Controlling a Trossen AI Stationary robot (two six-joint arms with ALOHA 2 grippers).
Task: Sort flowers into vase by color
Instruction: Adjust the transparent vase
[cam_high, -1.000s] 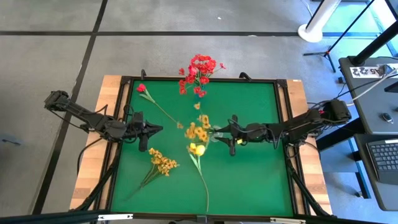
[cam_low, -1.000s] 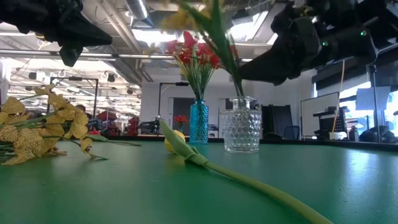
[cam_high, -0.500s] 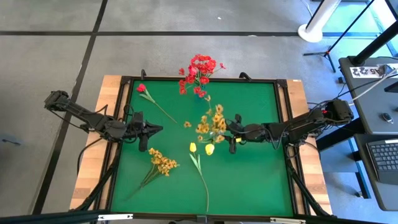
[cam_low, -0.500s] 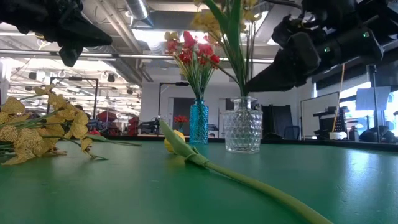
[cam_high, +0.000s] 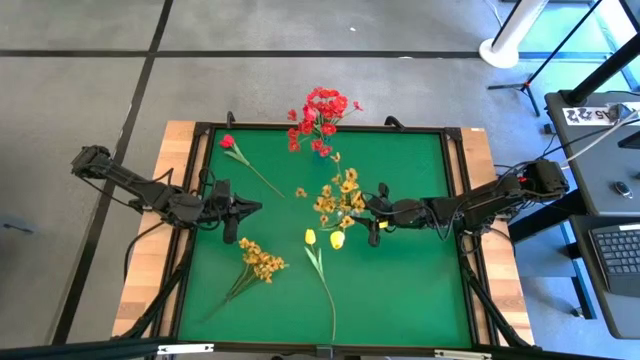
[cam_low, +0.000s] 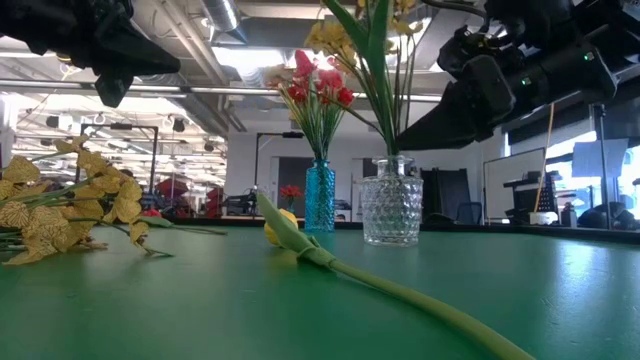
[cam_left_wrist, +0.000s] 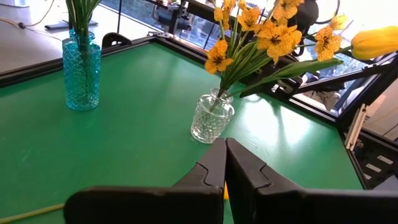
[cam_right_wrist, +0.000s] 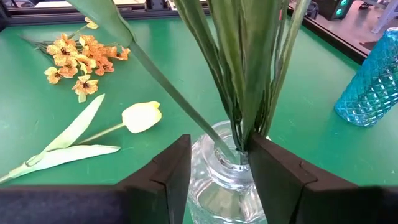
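A clear glass vase (cam_right_wrist: 217, 186) near the table's middle holds a bunch of yellow-orange sprays (cam_high: 340, 197) and a yellow tulip (cam_left_wrist: 375, 41) by their stems. My right gripper (cam_right_wrist: 217, 152) is open, one finger on each side of the vase's neck and the stems (cam_right_wrist: 239, 93). A blue vase (cam_low: 320, 195) at the far edge holds red blossoms (cam_high: 320, 112). A second yellow tulip (cam_high: 310, 237), a yellow spray (cam_high: 262, 262) and a single red flower (cam_high: 228, 142) lie flat on the mat. My left gripper (cam_high: 250, 208) is shut and waits left of centre. My right gripper comes in level from the table's right, its fingers (cam_right_wrist: 273, 174) beside the clear vase's neck (cam_right_wrist: 239, 163). I cannot tell whether either finger touches the neck or the stems. The stems stand upright in the vase on their own.
The lying tulip's long stem (cam_high: 328, 300) runs toward the near edge. A black raised frame (cam_high: 460, 200) borders the green mat. Free mat lies on the near right (cam_high: 410, 290). People and furniture show in the room beyond.
My right gripper has come down a little beside the clear vase. The yellow bunch, leaning toward the left a second ago, has swung upright, and its stems now stand in the clear vase. The vase has hardly shifted.
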